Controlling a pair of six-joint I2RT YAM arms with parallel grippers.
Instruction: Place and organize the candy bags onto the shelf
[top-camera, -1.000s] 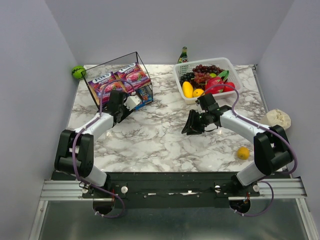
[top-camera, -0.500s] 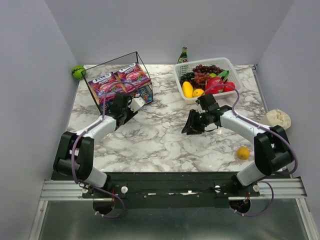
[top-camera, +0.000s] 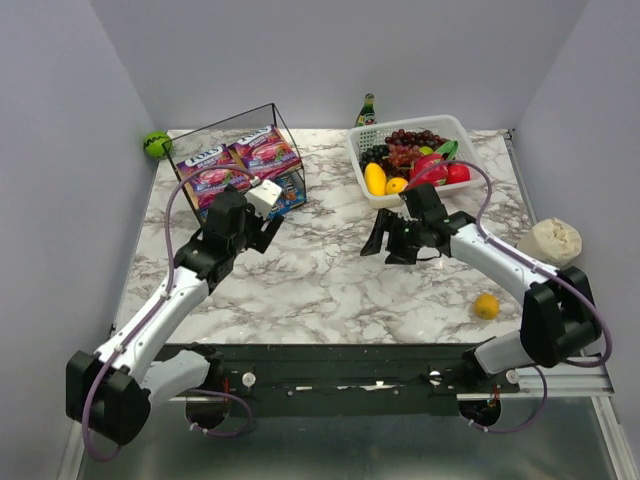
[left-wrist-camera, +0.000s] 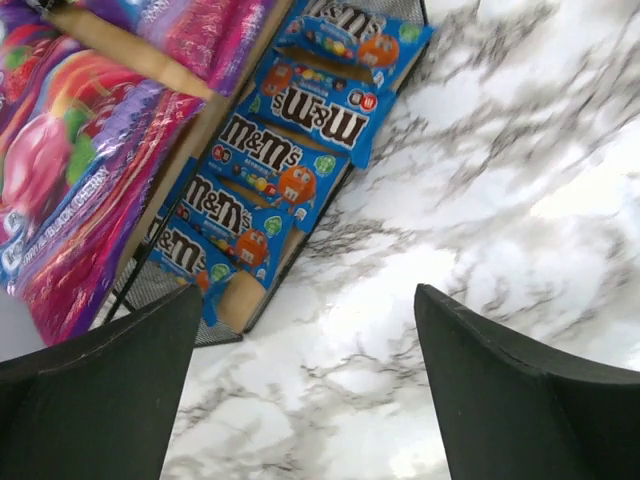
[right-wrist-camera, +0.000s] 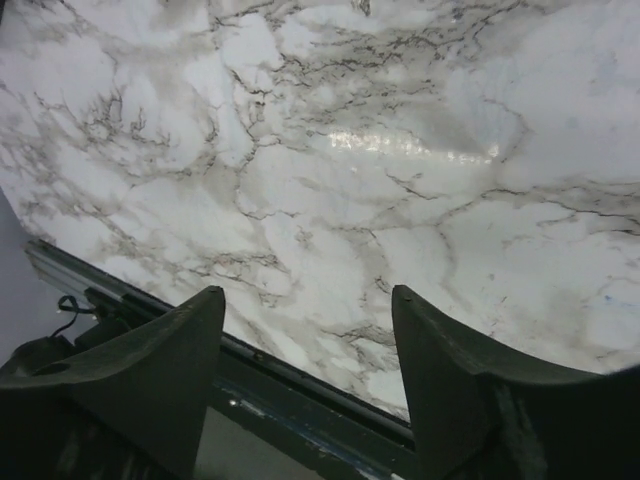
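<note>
On the shelf (left-wrist-camera: 130, 52), purple bags (left-wrist-camera: 70, 190) above, blue packets (left-wrist-camera: 290, 105) below

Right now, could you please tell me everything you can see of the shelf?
The shelf is a small box-shaped rack of thin black wire with two light wooden boards. It stands on the marble table, far left, turned at an angle. Two purple bags lie flat on the upper board; blue packets lie in a row on the lower one. The left claw, open, is near but not touching it.
</note>
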